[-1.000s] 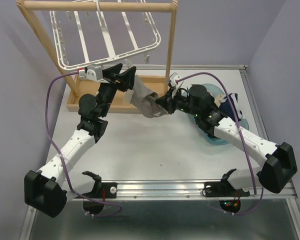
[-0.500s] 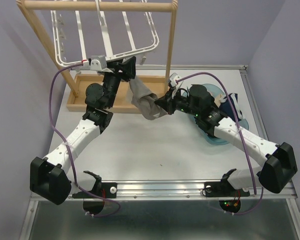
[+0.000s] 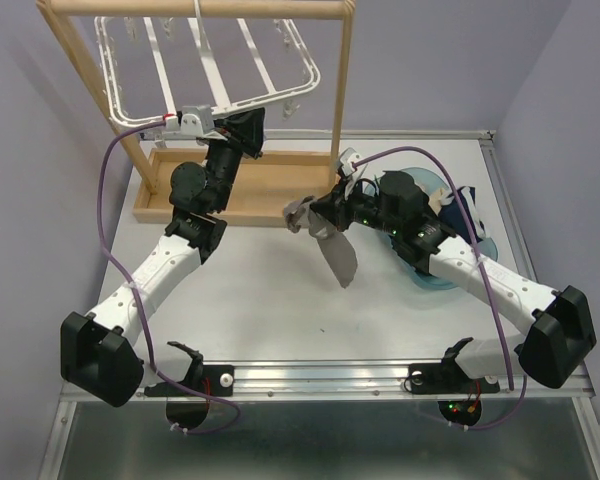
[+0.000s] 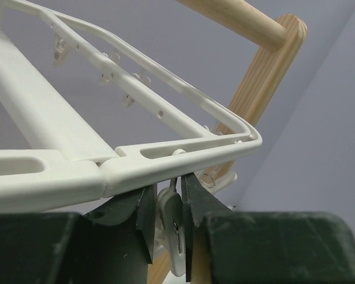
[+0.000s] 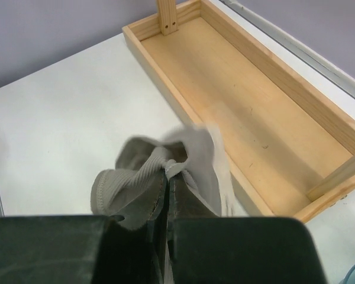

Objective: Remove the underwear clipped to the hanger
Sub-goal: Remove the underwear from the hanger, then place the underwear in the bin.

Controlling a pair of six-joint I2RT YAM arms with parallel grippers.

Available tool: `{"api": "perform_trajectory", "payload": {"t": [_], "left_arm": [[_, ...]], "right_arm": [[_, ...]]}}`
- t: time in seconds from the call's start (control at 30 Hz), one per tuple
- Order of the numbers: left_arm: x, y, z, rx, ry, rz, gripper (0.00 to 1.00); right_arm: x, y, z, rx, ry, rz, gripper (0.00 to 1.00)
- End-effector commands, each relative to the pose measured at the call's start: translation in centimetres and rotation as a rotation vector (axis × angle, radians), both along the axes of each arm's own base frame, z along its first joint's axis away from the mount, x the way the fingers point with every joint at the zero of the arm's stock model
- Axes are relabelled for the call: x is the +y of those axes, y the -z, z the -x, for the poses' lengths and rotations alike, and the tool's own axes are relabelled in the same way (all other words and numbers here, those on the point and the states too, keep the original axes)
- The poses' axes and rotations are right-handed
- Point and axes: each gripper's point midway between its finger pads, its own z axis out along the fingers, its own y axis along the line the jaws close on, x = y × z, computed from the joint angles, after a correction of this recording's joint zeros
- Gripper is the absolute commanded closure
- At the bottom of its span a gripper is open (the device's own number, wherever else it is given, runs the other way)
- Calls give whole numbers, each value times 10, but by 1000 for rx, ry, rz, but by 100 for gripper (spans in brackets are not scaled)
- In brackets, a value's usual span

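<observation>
The white hanger (image 3: 220, 90) hangs from the wooden rail, with bare clips round its rim. My left gripper (image 3: 250, 135) is raised to its near edge. In the left wrist view the gripper (image 4: 167, 186) is shut on a white clip (image 4: 173, 231) that dangles under the hanger rim (image 4: 183, 155); no cloth is in that clip. My right gripper (image 3: 313, 213) is shut on grey underwear (image 3: 336, 255), which hangs free above the table, clear of the hanger. In the right wrist view the gripper (image 5: 167, 177) pinches the bunched grey cloth (image 5: 127, 177).
The wooden stand (image 3: 195, 10) has a tray base (image 3: 270, 190) under the hanger; it also shows in the right wrist view (image 5: 242, 100). A blue basin (image 3: 480, 255) at the right holds other underwear (image 3: 450, 200), partly behind my right arm.
The grey underwear has come out of the clip and now hangs only from my right gripper. The hanger's near edge has swung up and back, with my left gripper following.
</observation>
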Motion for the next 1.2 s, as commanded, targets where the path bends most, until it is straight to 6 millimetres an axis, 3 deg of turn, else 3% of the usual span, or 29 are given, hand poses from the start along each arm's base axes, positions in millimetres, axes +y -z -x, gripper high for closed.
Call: {"api": "perform_trajectory", "payload": {"t": [0.0, 0.1, 0.17, 0.33, 0.47, 0.8, 1.17], "left_arm": [[12, -43, 22, -108, -6, 41, 60], [14, -41, 29, -100, 0, 33, 31], [16, -37, 36, -89, 4, 18, 23], [18, -26, 50, -56, 23, -24, 19], [20, -5, 59, -6, 29, -77, 14], [44, 33, 88, 58, -30, -178, 12], [70, 86, 123, 108, -79, -293, 9]], "right_arm": [[-3, -20, 1, -62, 4, -48, 99], [-5, -20, 0, -76, 7, -38, 100], [-7, -16, 0, -95, 0, -19, 99], [-21, -14, 2, -208, -44, 66, 100], [-39, -18, -5, -244, -34, 106, 99], [-73, -36, -1, -323, 44, 151, 100], [-123, -49, -18, -341, 190, 231, 99]]}}
